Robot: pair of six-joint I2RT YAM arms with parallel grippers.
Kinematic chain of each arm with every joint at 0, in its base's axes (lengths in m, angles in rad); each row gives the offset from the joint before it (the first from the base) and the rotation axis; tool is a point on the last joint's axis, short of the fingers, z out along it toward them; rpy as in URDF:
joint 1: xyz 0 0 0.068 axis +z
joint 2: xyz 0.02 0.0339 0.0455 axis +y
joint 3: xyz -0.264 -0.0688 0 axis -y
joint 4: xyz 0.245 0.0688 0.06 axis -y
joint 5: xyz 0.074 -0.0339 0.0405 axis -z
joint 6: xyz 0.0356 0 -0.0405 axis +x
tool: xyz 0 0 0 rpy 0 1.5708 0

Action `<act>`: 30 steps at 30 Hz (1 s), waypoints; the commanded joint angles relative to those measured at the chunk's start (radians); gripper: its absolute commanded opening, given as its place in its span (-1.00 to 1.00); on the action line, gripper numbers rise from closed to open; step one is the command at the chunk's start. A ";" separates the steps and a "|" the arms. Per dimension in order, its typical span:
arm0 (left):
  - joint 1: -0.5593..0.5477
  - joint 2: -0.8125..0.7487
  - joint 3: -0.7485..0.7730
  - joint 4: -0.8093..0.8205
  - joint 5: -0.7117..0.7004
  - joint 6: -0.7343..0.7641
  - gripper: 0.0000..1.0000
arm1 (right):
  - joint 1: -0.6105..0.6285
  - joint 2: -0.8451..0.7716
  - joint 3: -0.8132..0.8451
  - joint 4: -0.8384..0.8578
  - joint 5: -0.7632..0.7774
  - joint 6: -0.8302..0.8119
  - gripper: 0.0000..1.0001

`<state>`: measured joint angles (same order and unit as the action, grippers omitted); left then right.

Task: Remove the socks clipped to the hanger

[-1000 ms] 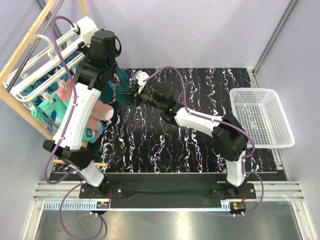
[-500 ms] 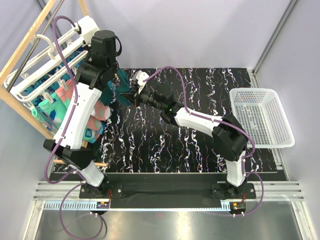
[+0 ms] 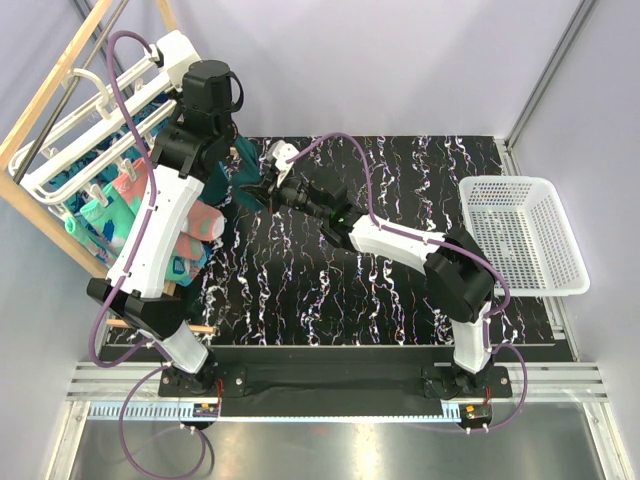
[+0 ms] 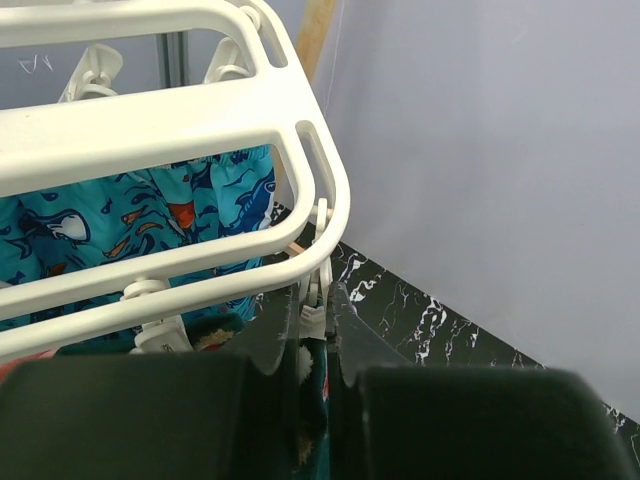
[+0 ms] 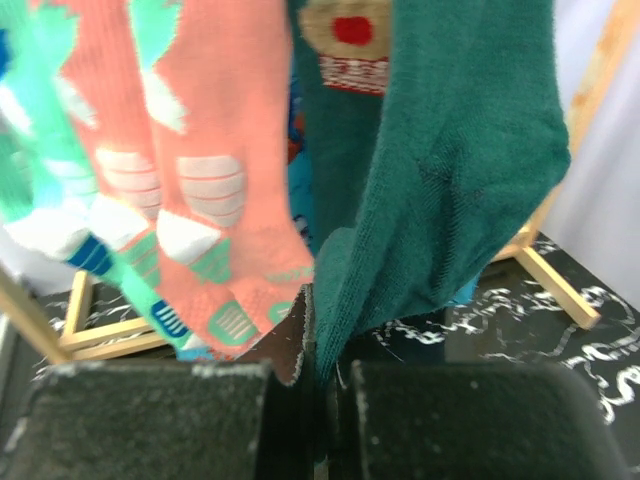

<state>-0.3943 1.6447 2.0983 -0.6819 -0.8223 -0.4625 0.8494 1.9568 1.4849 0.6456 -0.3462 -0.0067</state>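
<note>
The left gripper (image 4: pixel 312 330) has its fingers pinched on a corner clip (image 4: pixel 318 290) of the hanger (image 4: pixel 200 120), and below, the right gripper (image 5: pixel 318 340) is clamped on the toe of the dark teal sock (image 5: pixel 450 180) hanging from that corner. It looks like early going. The coral-pink socks (image 5: pixel 200 150), a mint-green one (image 5: pixel 30 150) and the blue patterned shorts (image 4: pixel 120 215) all hang from the frame, so nearly everything is left to unclip.
</note>
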 commanded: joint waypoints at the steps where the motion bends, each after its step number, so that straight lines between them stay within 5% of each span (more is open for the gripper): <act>1: 0.005 -0.033 -0.004 0.071 -0.006 0.025 -1.00 | -0.006 -0.055 -0.001 0.029 0.120 -0.015 -1.00; 11: 0.005 -0.036 -0.009 0.077 -0.008 0.039 -1.00 | -0.006 -0.062 -0.041 0.094 0.281 0.001 -1.00; 18: 0.005 -0.040 -0.014 0.085 -0.009 0.038 -1.00 | -0.006 -0.061 -0.051 0.077 0.720 0.079 -1.00; 30: 0.005 -0.046 -0.026 0.097 -0.009 0.045 -1.00 | -0.006 -0.084 -0.080 0.111 0.843 0.051 -1.00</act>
<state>-0.3927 1.6390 2.0739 -0.6350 -0.8230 -0.4335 0.8486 1.9408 1.4082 0.6857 0.4145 0.0586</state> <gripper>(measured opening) 0.075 0.019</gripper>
